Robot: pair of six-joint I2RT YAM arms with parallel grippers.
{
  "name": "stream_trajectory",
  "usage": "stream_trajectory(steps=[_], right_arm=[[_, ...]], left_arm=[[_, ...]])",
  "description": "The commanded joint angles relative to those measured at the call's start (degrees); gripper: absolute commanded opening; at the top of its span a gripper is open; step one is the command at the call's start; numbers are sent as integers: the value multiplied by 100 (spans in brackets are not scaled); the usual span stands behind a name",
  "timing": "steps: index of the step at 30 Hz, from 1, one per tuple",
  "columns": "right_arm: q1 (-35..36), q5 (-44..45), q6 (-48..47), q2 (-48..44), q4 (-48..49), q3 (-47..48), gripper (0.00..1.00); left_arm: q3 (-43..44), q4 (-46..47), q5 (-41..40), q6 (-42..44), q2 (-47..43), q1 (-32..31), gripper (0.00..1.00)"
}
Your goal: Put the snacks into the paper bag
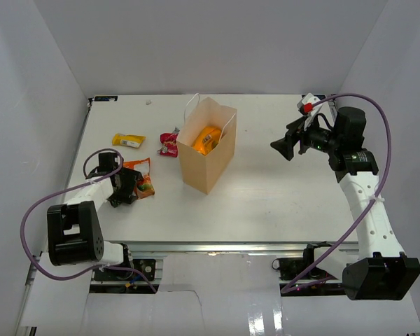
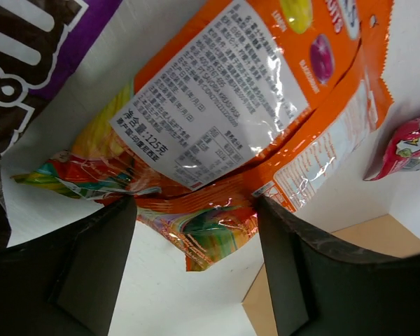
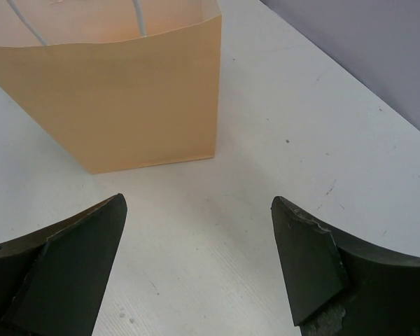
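Snacks [image 1: 141,175] are found in two places. One packet [image 1: 207,140] is already lodged inside the bag [image 1: 203,171], which is stood upright and open-topped at the middle of the table [image 1: 266,203] so that it can be loaded from above by either arm. The rest are laid flat to the left of the bag. A yellow packet [image 1: 128,141] is well apart from it, and red wrappers [image 1: 169,144] are just beside its left wall. An orange packet [image 2: 217,119] is nearest the left arm, with a purple packet [image 2: 21,42] beside it.

The left gripper [image 2: 196,204] is positioned low over the orange packet with its jaws spread wide. The packet's lower edge is framed between the fingers [image 2: 98,266] but is not clamped. This is judged to be the approach for a pick. The crinkled film may be expected to slip or fold when pinched.

The right gripper [image 3: 197,203] is held clear of the table to the right of the bag, jaws wide with nothing between them, presumably so that the bag mouth is left unobstructed. The cord handles [image 3: 141,22] are raised above the mouth and could be snagged during a drop.
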Motion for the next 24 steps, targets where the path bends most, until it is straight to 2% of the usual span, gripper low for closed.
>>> stream_trajectory(steps=[1,3,6,7,9,10,18,20,24], right_arm=[[-118,-228,-31,-71,25,-118,90],[-136,-237,-23,-80,17,-144,90],[-180,-245,-5,-80,17,-179,90],[-189,-245,-5,-80,17,-179,90],[-206,-254,4,-80,17,-188,90],[-206,-254,4,-97,17,-197,90],[-426,-298,39,-124,25,-250,90],[-435,-289,39,-132,25,-267,90],[-470,-298,48,-150,25,-267,90]], left_arm=[[-180,23,84,76,122,64,79],[-242,67,84,111,105,90,73],[-303,85,75,208,69,134,57],[-303,85,75,286,34,143,48],[-277,93,75,375,-18,169,42],[-234,85,75,506,-80,178,35],[109,155,197,1385,-703,178,10],[136,330,321,1735,-957,178,0],[180,576,716,2158,-1274,169,0]])
